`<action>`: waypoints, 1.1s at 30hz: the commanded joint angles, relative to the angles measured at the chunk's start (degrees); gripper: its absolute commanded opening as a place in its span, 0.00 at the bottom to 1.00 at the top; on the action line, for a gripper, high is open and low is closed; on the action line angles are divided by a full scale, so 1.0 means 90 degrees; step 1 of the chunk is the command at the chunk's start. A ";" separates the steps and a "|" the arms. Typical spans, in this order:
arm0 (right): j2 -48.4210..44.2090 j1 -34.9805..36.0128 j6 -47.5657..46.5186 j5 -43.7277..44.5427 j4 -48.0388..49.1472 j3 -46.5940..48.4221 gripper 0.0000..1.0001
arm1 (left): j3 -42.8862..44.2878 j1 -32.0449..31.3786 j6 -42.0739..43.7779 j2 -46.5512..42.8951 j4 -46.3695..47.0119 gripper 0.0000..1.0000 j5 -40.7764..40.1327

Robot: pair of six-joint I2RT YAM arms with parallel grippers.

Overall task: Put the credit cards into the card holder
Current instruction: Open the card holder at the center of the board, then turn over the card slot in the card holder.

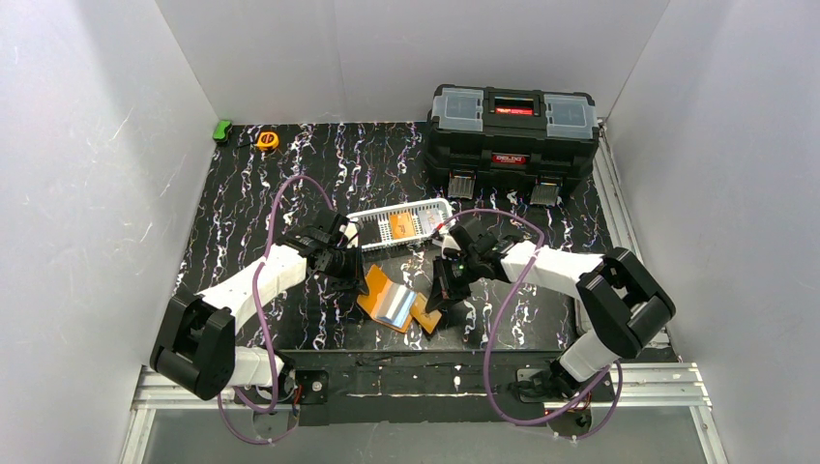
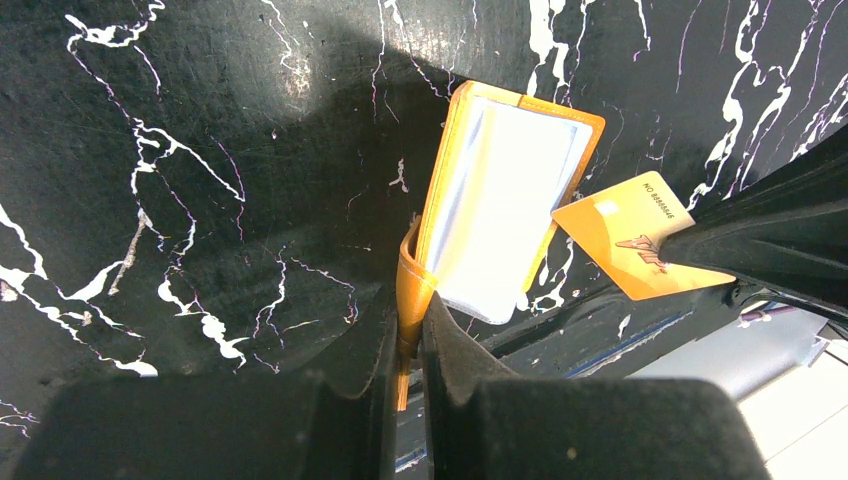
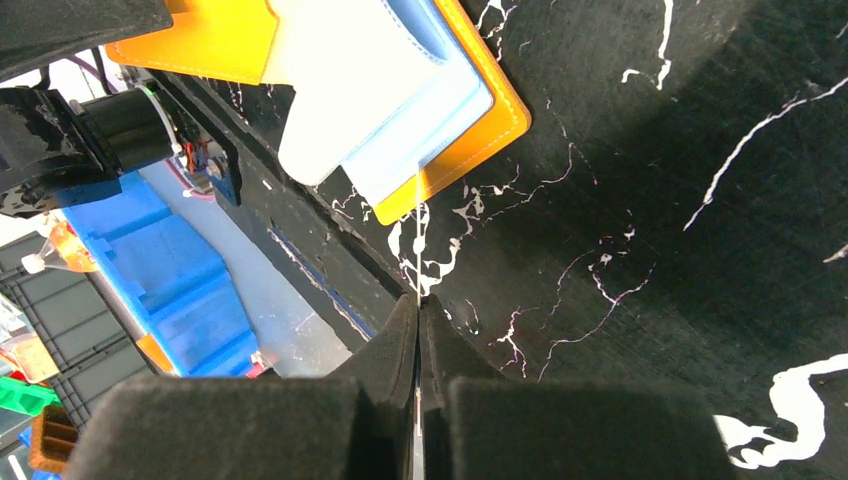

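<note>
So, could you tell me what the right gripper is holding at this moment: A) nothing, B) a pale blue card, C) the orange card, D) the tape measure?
C: the right gripper is shut on the orange card, next to the open card holder that the left gripper pinches.

Right gripper point(image 3: 419, 305) has its black padded jaws pinched tight on a thin plastic card point(image 3: 417, 240), seen edge-on as a pale line. Far end sits at the corner of the open orange leather-like wallet point(image 3: 500, 115) with bluish clear pockets, on the black white-veined tabletop point(image 3: 640, 220).
</note>
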 commanded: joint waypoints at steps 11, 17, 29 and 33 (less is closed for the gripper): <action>0.0434 -0.0042 -0.0004 -0.0214 0.0382 0.0135 0.01 | -0.0070 0.0027 0.0046 -0.0193 -0.0040 0.00 0.0143; 0.0596 -0.0076 0.0083 -0.0297 0.0577 0.0173 0.01 | -0.0077 0.0027 0.0056 -0.0185 -0.0040 0.00 0.0167; 0.0582 -0.0198 0.0299 -0.0635 0.1003 0.0455 0.01 | -0.0068 0.0025 0.0114 -0.0141 -0.0008 0.00 0.0260; 0.0538 -0.0198 0.0314 -0.0661 0.0951 0.0530 0.01 | -0.0072 0.0017 0.0115 -0.0131 0.0016 0.00 0.0289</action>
